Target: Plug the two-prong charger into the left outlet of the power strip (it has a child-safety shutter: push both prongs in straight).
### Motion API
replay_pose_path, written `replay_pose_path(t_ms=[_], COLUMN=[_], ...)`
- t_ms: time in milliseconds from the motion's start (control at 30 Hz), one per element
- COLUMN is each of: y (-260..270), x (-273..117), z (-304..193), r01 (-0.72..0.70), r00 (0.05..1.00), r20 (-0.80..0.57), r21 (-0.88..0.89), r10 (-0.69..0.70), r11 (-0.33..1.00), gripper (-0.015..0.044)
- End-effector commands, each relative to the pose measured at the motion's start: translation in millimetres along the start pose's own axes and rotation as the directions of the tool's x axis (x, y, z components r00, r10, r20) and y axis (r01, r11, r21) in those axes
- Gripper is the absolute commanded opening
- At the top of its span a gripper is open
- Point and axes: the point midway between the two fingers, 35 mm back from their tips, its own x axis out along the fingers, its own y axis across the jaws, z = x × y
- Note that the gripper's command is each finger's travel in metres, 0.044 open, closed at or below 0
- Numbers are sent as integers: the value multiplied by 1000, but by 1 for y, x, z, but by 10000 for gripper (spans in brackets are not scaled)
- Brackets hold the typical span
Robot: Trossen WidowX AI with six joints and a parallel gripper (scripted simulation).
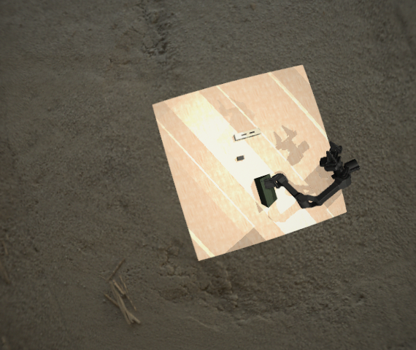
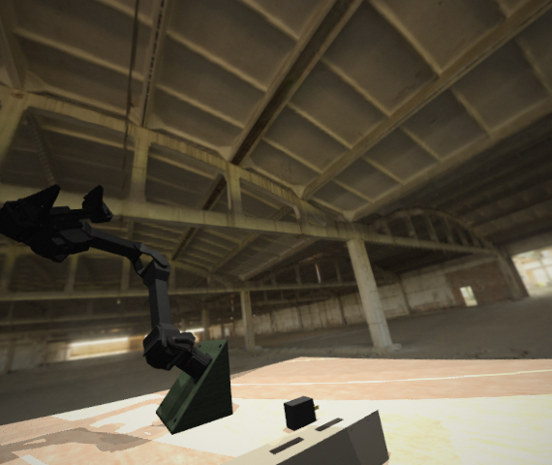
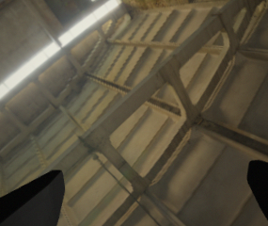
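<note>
Gripper (image 1: 330,154) (image 2: 77,189) (image 3: 158,176) wide open, close to its full spread, nothing held; the wrist view shows roof beams between the two dark fingers. It's raised high, fingers up, around the bench's right edge in the top view, well apart from the charger.

Charger (image 1: 240,158) (image 2: 299,413): small black block, boxy, straight edges, dark faces, top face slightly lighter. Brass-coloured prong end (image 2: 316,408) sticks out sideways from one side face, so not aimed down at the strip. Second prong can't be made out. Unplugged, sitting on the bench (image 1: 185,158) (image 2: 466,380), inward from the left edge in the top view, between strip and arm mount.

Power strip (image 1: 238,137) (image 2: 366,435): pale, long, low block with two dark slots in its top, toward the bench's upper edge in the top view. Charger near it, not touching. Inside of slots too dark to read; shutter can't be seen.

Green wedge mount (image 1: 272,195) (image 2: 221,395) stands on the bench on the charger's other side. Black arm (image 1: 325,195) (image 2: 160,300) bends from it over the part toward the lower-right corner. Bright light bands and arm shadows cross the wood. Exterior view: strip in front, charger just behind, partly overlapped at its base.
</note>
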Motion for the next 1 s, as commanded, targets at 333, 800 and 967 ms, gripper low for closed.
replay_pose_path(t_ms=[333,800,967], y=[38,62,77], x=[7,24,36], z=[22,51,69], r01=[19,107,139], r00=[998,989,980], r20=[58,114,167], r21=[-86,-107,-158], r10=[-14,-95,-112], r11=[996,988,978], gripper=[440,440,440])
